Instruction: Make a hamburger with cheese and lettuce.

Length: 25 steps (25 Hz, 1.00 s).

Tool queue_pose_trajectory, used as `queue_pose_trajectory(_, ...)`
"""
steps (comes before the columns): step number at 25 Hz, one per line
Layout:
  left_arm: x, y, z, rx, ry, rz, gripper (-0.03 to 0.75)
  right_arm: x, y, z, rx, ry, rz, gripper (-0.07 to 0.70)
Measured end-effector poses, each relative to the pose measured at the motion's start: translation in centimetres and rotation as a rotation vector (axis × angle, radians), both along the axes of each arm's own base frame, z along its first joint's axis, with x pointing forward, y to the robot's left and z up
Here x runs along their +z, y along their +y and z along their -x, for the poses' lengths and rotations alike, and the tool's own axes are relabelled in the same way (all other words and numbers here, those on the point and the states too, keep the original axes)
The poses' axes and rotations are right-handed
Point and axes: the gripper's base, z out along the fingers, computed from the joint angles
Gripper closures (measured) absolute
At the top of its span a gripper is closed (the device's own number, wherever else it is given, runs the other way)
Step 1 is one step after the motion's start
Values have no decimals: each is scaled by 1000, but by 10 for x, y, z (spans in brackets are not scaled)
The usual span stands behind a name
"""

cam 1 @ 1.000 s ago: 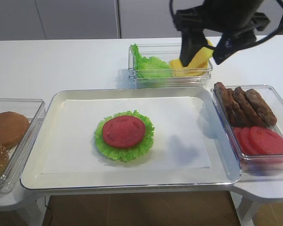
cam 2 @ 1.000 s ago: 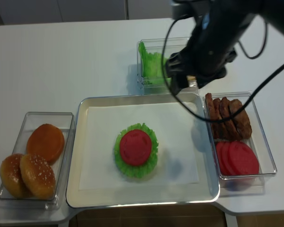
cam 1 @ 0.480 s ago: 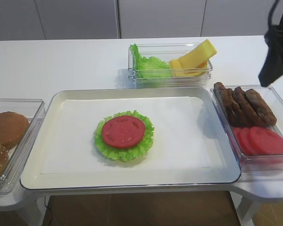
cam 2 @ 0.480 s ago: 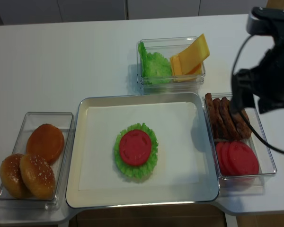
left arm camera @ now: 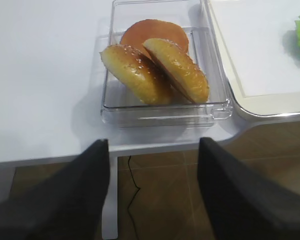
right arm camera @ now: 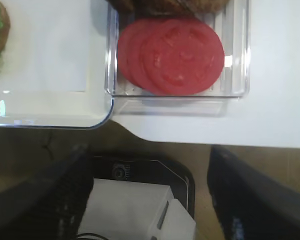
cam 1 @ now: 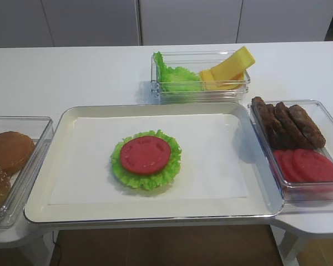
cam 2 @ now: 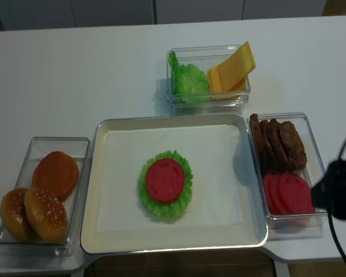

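Observation:
The hamburger [cam 1: 146, 160] lies mid-tray: a frilly green lettuce [cam 1: 147, 180] disc with a red tomato slice [cam 1: 145, 154] on top; its bun base shows only in the right wrist view [right arm camera: 2, 20]. Cheese [cam 1: 228, 68] slices lean in the clear back box, one tilted up over the rim. My right gripper [right arm camera: 145, 200] is open and empty, out past the table's front edge, in front of the tomato box. Its arm [cam 2: 337, 193] shows at the right edge of the realsense view. My left gripper [left arm camera: 152, 195] is open and empty, in front of the bun box.
The metal tray [cam 1: 155, 107] holds white paper. A green leaf bunch [cam 1: 175, 77] shares the cheese box. A right box holds brown patties [cam 1: 288, 124] and tomato slices [cam 1: 308, 165]. A left box holds domed buns [left arm camera: 155, 67].
My right arm has drawn back empty from the cheese box, swinging right and then toward the front edge. The cheese slice stays leaning in its box. The hamburger has not moved.

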Motion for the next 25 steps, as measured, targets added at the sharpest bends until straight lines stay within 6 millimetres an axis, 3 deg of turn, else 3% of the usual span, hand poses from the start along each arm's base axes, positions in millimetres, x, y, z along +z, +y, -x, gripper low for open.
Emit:
queue_pose_trajectory(10, 0, 0, 0, 0, 0, 0, 301, -7, -17, 76, -9, -143, 36, 79)
queue_pose_trajectory(25, 0, 0, 0, 0, 0, 0, 301, -27, -33, 154, -37, -476, 18, 79)
